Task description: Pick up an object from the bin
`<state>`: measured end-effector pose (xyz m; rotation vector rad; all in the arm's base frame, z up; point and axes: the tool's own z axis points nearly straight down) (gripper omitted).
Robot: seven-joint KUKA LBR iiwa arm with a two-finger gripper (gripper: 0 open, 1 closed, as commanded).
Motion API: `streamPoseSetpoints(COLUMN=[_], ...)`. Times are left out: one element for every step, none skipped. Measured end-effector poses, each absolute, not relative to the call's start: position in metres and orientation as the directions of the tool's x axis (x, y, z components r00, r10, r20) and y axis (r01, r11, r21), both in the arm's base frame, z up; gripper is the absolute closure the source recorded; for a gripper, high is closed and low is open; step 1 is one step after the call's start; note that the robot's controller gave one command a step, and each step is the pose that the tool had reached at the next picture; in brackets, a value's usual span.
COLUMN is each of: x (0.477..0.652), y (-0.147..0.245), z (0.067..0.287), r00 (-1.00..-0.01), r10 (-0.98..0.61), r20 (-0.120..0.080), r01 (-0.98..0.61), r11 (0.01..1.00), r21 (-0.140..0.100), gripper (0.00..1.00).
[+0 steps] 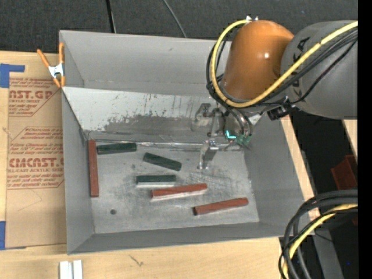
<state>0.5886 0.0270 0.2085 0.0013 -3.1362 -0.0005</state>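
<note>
- Right of centre in the frame, below the arm's orange wrist cover [258,60], the gripper [206,156] hangs low over a bare patch of floor in the grey metal bin [174,57]. Whether the claw is wide or narrow cannot be told from this angle, and nothing is seen in it.
- Nearest to it is a short dark green flat bar [163,161], lying tilted just left of the gripper and apart from it.
- Toward the lower middle, a green-and-white bar [156,180] and a red-brown bar with a pale edge [179,192] lie close together, nearly parallel. A plain red-brown bar [221,206] lies alone at lower right.
- Farther off are another dark green bar [116,148] at centre left and a long red-brown bar [93,168] along the foot of the left wall.
- As a judgement, these look like stiff, light, smooth strips lying flat on metal, so they are probably slippery and hard to get under.
- The tilted green bar is probably best held across its narrow width near mid-length, with the claw square to its long axis, so that it neither swings nor slides out.
</note>
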Motion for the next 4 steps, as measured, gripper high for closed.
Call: streamPoseSetpoints(x=[0.590,0.569,0.562,0.562], y=[0.027,0.030,0.028,0.028], z=[0.213,0.157,0.077,0.077], r00=[-1.000,-0.998,-1.000,-1.000], r10=[0.000,-0.060,0.026,0.026], r20=[-0.002,-0.007,-0.010,-0.010], r01=[0.000,-0.060,0.026,0.026], r11=[1.000,0.998,1.000,1.000], r21=[0.001,0.000,0.003,0.003], gripper=[0.00,0.00,1.00,1.00])
